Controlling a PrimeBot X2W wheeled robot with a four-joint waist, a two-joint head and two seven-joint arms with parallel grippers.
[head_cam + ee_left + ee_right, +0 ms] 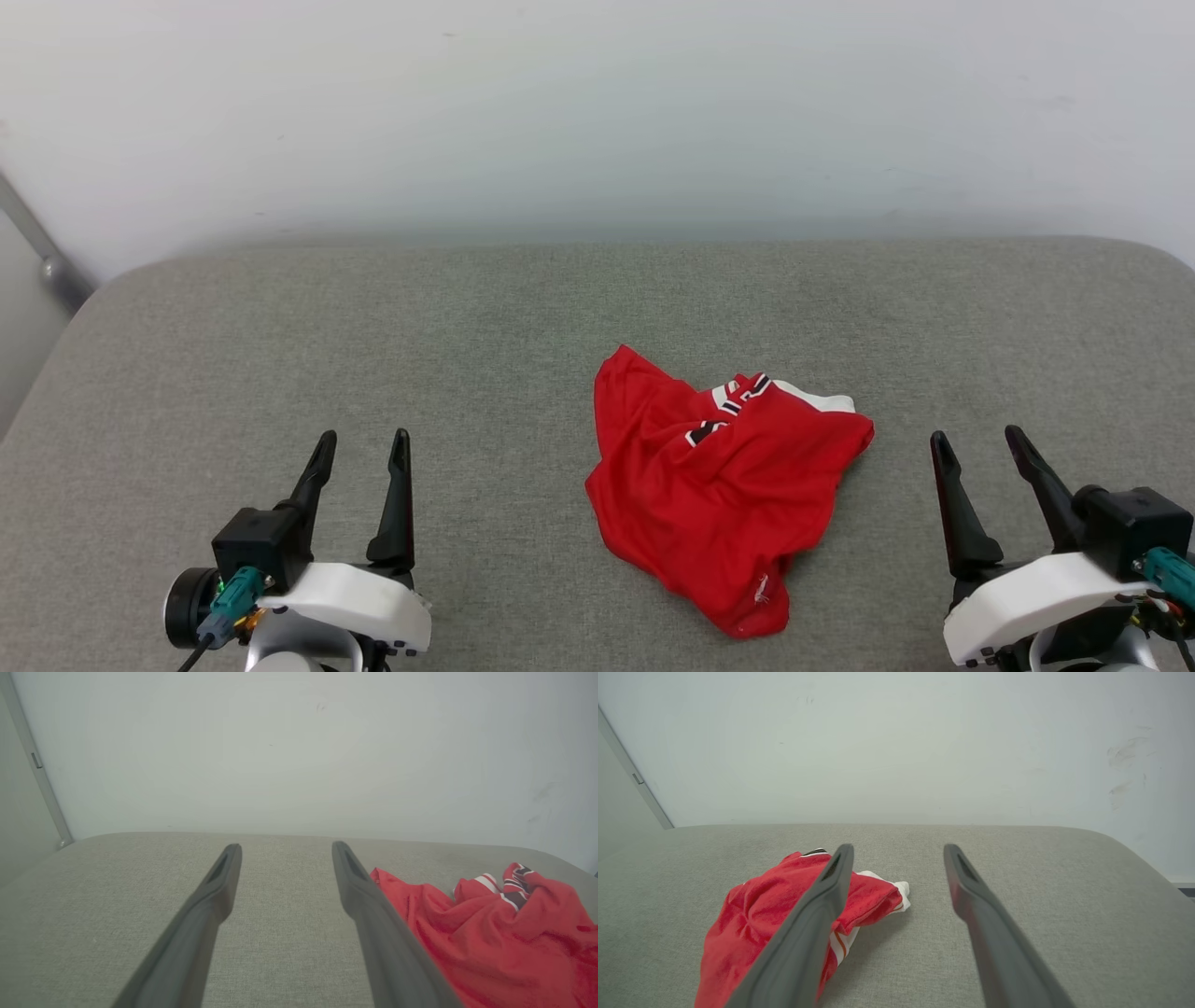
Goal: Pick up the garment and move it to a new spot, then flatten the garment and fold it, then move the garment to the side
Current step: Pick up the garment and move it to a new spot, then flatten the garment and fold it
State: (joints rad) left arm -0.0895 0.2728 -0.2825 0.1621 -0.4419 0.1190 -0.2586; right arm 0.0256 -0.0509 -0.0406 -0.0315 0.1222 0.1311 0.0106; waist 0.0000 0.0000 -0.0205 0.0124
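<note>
The garment (719, 485) lies crumpled in a red heap on the grey padded surface, a bit right of centre, with a strip of striped trim and a white sleeve edge poking out at its top. My left gripper (362, 443) rests open at the lower left, well apart from the cloth. My right gripper (977, 439) stands open at the lower right, a short gap from the heap's right edge. In the left wrist view the garment (490, 933) sits right of my open left gripper (286, 848). In the right wrist view the garment (766, 919) lies left of my open right gripper (899, 848).
The grey cushioned surface (280, 355) stretches wide on both sides of the heap, with rounded far corners. A pale wall (597, 112) rises right behind it. A grey metal bar (42, 252) slants at the far left edge.
</note>
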